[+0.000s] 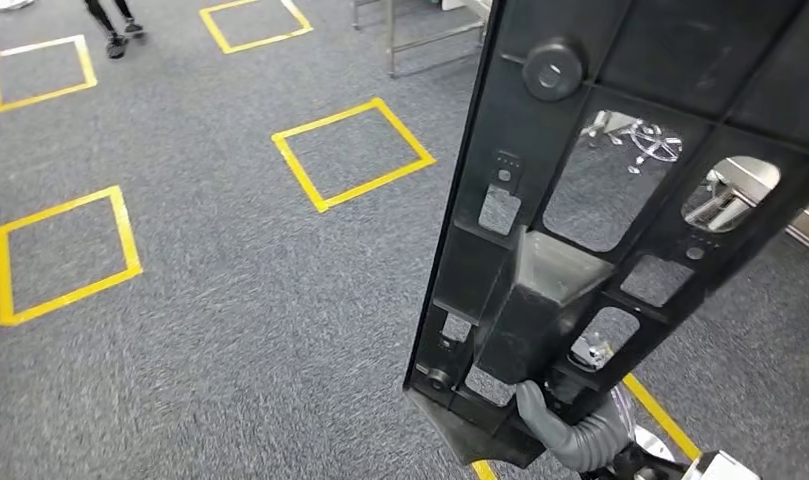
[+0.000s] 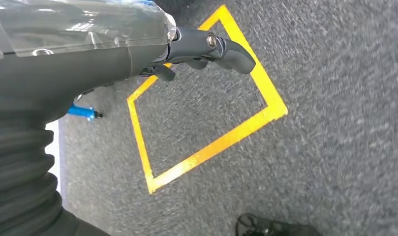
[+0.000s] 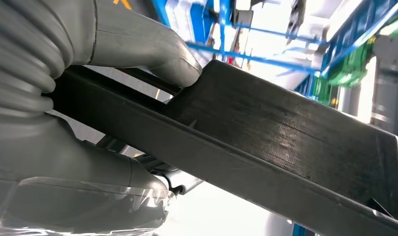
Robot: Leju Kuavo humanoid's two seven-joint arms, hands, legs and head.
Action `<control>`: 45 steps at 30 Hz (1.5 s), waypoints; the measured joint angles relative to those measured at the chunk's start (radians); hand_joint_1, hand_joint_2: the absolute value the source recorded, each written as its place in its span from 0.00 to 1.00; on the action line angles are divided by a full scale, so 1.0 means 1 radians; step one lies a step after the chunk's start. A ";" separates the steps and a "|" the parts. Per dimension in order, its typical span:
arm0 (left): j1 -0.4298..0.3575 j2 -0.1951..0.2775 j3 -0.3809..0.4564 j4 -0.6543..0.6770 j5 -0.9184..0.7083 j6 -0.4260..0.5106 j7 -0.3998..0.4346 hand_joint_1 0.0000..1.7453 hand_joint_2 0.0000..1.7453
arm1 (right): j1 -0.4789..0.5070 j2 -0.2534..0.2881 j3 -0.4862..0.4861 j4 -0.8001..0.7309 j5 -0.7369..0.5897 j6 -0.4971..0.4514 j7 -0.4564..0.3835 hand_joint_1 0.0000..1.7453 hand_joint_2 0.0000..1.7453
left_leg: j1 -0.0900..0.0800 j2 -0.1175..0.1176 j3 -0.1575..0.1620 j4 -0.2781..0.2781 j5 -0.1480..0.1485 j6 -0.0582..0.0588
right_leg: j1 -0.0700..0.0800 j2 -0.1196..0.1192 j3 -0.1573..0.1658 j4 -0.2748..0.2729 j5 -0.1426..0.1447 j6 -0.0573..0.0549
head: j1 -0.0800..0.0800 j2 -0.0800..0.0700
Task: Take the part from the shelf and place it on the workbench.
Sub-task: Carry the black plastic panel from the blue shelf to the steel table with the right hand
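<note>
A grey carpet floor (image 1: 210, 290) is being seen over the whole room. Yellow tape squares (image 1: 352, 152) are being shown on it, set well apart from each other. A metal frame (image 1: 420, 35) is being seen at the far end. Blue beams (image 3: 246, 54) and strong white light are being shown in the right wrist view.

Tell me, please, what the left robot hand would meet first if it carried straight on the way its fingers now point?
Probably nothing but floor. The left robot hand hangs holding nothing, fingers loosely curled, above grey carpet with a yellow tape square. Depth is unclear, so I cannot say where it would touch.
</note>
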State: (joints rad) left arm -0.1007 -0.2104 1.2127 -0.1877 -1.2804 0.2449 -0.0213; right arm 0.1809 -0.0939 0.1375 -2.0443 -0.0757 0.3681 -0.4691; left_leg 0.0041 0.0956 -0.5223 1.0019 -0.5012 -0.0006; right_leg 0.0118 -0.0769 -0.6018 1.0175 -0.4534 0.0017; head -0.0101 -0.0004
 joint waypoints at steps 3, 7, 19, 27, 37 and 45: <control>-0.002 -0.005 -0.006 0.000 -0.007 -0.007 0.004 0.00 1.00 | 0.022 -0.004 -0.006 -0.013 0.003 -0.004 0.005 1.00 1.00 | 0.003 -0.005 0.006 0.016 -0.021 -0.015 | -0.006 0.038 0.006 -0.010 0.002 -0.016 | 0.000 0.000; 0.004 -0.006 -0.012 0.000 -0.012 -0.013 -0.011 0.00 1.00 | 0.033 -0.011 -0.009 -0.021 0.003 -0.007 0.010 1.00 1.00 | 0.008 -0.084 -0.104 0.246 -0.130 -0.025 | -0.012 0.090 0.015 -0.017 0.004 -0.031 | 0.000 0.000; -0.009 -0.003 -0.026 0.000 -0.014 -0.223 0.061 0.00 1.00 | -0.056 -0.026 -0.006 0.006 -0.029 0.065 0.040 1.00 1.00 | 0.010 -0.117 -0.028 0.000 0.032 0.021 | -0.016 0.157 -0.009 0.036 -0.027 0.015 | 0.000 0.000; -0.005 0.000 -0.029 0.000 -0.017 -0.236 0.069 0.00 1.00 | -0.096 -0.025 -0.001 0.041 -0.035 0.068 0.046 1.00 1.00 | 0.007 -0.031 -0.014 -0.003 0.019 0.022 | -0.021 0.042 -0.047 0.110 -0.030 0.025 | 0.000 0.000; -0.007 0.005 -0.052 0.000 -0.089 -0.274 0.168 0.00 1.00 | -0.117 -0.025 0.008 0.051 -0.041 0.081 0.049 1.00 1.00 | 0.006 -0.076 -0.080 0.202 -0.111 -0.019 | -0.016 0.079 0.024 -0.024 0.003 -0.026 | 0.000 0.000; 0.017 0.071 -0.257 0.000 0.229 -0.129 0.197 0.00 1.00 | -0.081 -0.025 0.022 0.059 -0.073 0.053 0.033 1.00 1.00 | 0.011 -0.162 -0.041 0.019 0.032 -0.009 | -0.015 0.182 0.028 -0.008 -0.012 -0.008 | 0.000 0.000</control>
State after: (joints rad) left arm -0.0835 -0.1395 0.9560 -0.1872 -1.0511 0.1155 0.1756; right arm 0.0999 -0.1190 0.1594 -1.9852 -0.1492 0.4211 -0.4358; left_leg 0.0151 -0.0669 -0.5635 1.0208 -0.4696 -0.0100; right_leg -0.0031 0.1048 -0.5737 1.0093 -0.4650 -0.0061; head -0.0104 -0.0004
